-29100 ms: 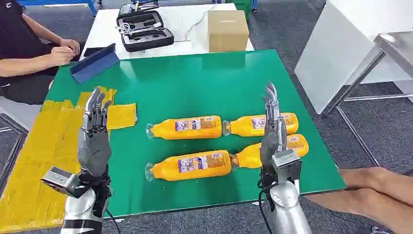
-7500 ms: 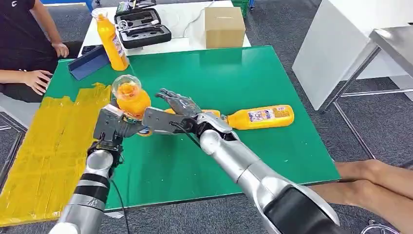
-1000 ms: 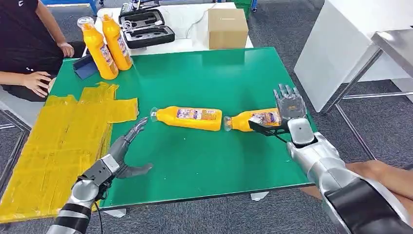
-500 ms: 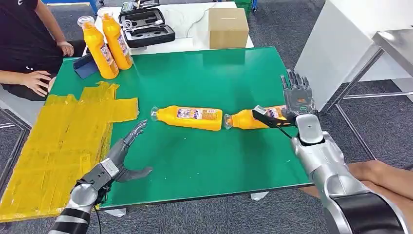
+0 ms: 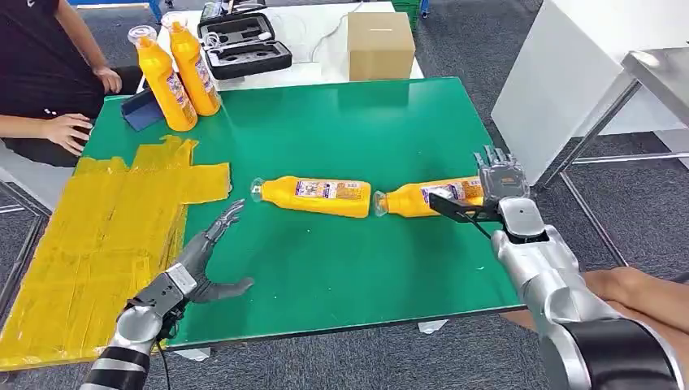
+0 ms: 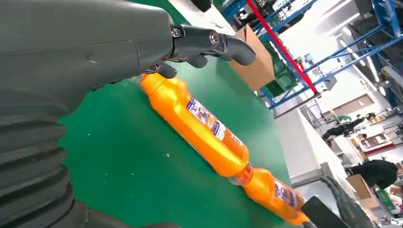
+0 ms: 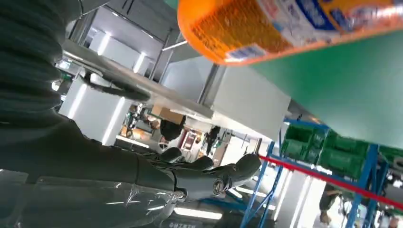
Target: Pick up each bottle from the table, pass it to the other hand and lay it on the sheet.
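Note:
Two orange bottles lie end to end on the green table (image 5: 341,268): the left bottle (image 5: 313,196) (image 6: 199,124) and the right bottle (image 5: 424,198) (image 6: 273,195). My right hand (image 5: 497,188) stands at the right bottle's base with fingers (image 7: 209,172) spread upward and the thumb stretched along the bottle's near side; it grips nothing. The bottle's base (image 7: 285,26) is close to that hand. My left hand (image 5: 205,262) (image 6: 100,47) hovers open low over the table's front left, beside the yellow sheet (image 5: 97,227).
Two more orange bottles (image 5: 166,81) (image 5: 195,67) stand upright at the table's back left by a blue holder (image 5: 142,112). A person's hand (image 5: 69,130) rests near the sheet's far edge. A cardboard box (image 5: 379,45) and a black case (image 5: 244,49) sit on the white table behind.
My right hand has drifted right and then down, from over the right bottle to its base end. My left hand has moved down. The left lying bottle has turned a little; the right one is unmoved.

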